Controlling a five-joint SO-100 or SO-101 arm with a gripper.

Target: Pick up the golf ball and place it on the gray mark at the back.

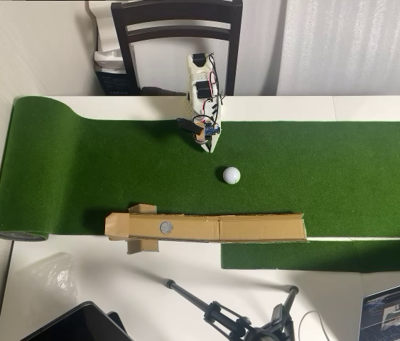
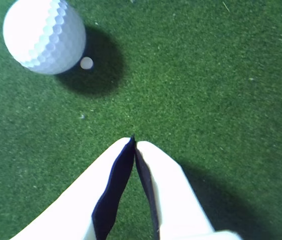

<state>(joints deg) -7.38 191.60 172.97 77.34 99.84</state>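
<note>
We are holding our hand (image 2: pixel 133 140) closed and empty over the turf (image 2: pixel 206 75); the golf ball (image 2: pixel 44 35) is sitting ahead and to the left in the wrist view, well apart from the gray mark (image 1: pixel 165 227).

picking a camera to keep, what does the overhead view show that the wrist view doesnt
Only the overhead view shows the gray mark on the cardboard strip, the chair, the tripod and the arm's body. Only the wrist view shows the ball's dimples, a tiny white dot beside it, and the fingertips meeting, shut on nothing. Both show the golf ball on the green turf and the gripper short of it.
</note>
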